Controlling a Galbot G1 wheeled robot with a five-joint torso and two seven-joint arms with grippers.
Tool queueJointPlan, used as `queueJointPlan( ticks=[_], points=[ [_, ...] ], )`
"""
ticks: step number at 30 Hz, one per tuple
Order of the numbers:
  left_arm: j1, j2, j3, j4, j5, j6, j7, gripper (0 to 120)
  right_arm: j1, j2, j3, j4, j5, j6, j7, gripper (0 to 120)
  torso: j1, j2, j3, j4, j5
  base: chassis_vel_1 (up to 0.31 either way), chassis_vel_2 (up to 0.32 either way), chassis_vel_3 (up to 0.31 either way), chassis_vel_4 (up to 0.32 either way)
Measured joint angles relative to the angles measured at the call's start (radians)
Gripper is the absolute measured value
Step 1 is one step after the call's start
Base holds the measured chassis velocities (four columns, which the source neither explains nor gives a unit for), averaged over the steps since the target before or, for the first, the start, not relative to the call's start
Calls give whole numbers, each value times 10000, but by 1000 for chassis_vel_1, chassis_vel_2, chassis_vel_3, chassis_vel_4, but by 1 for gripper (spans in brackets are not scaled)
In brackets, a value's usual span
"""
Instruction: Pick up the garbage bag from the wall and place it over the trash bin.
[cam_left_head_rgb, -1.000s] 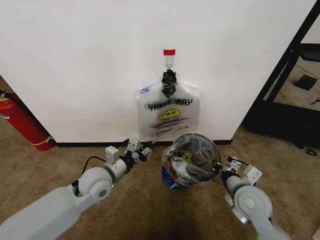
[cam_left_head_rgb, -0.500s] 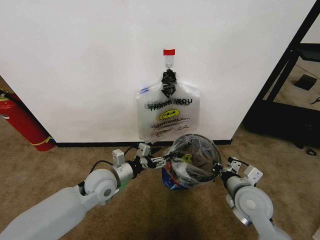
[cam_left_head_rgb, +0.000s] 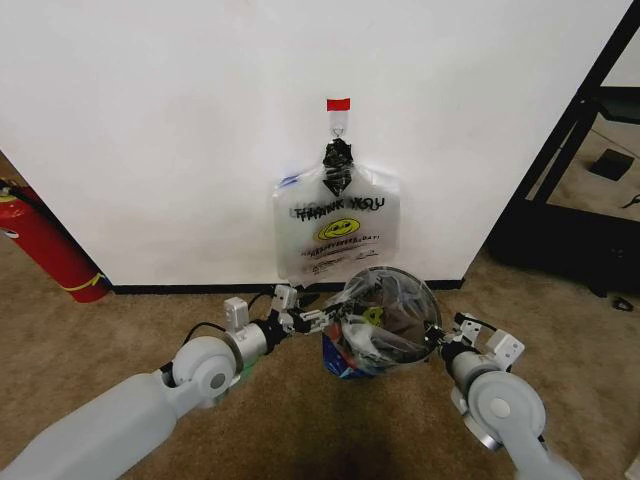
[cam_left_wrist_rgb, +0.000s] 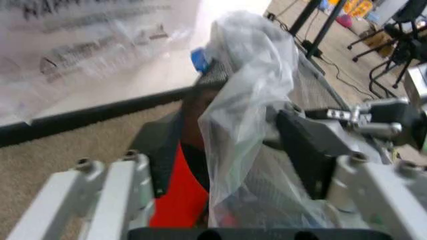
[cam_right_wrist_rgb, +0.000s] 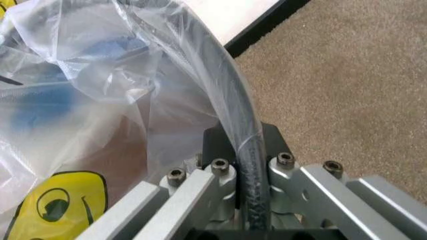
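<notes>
The trash bin (cam_left_head_rgb: 395, 271), black wire mesh, stands on the carpet just before the wall (cam_left_head_rgb: 180, 120). The crinkly see-through garbage bag (cam_left_head_rgb: 385, 322) with its yellow smiley lies in and over the bin's mouth. My left gripper (cam_left_head_rgb: 322, 318) is at the bin's left rim, open. In the left wrist view a fold of the bag (cam_left_wrist_rgb: 247, 100) hangs between the spread fingers of that gripper (cam_left_wrist_rgb: 207, 145), with the bin's mesh (cam_left_wrist_rgb: 313, 90) behind. My right gripper (cam_left_head_rgb: 440, 340) is at the right rim. The right wrist view shows this gripper (cam_right_wrist_rgb: 247, 165) shut on the bag-covered rim (cam_right_wrist_rgb: 227, 90).
A flat bundle of "THANK YOU" bags (cam_left_head_rgb: 338, 235) hangs from a hook under a red tape patch (cam_left_head_rgb: 339, 104). A red fire extinguisher (cam_left_head_rgb: 45, 250) leans at the far left. A black frame (cam_left_head_rgb: 570, 150) stands at the right. Brown carpet (cam_left_head_rgb: 120, 330) lies around the bin.
My left gripper swung right from near the skirting to the bin's left rim and the bag there. The right gripper has stayed on the right rim.
</notes>
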Motion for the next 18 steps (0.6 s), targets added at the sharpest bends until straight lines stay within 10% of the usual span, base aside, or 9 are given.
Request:
queueJointPlan(
  ticks=[18],
  points=[
    [-138, -214, 66, 97, -132, -56, -203, 0, 5, -32, -18, 30, 30, 2, 12, 0, 0, 0, 0, 0, -1, 0, 0, 0, 0]
  ],
)
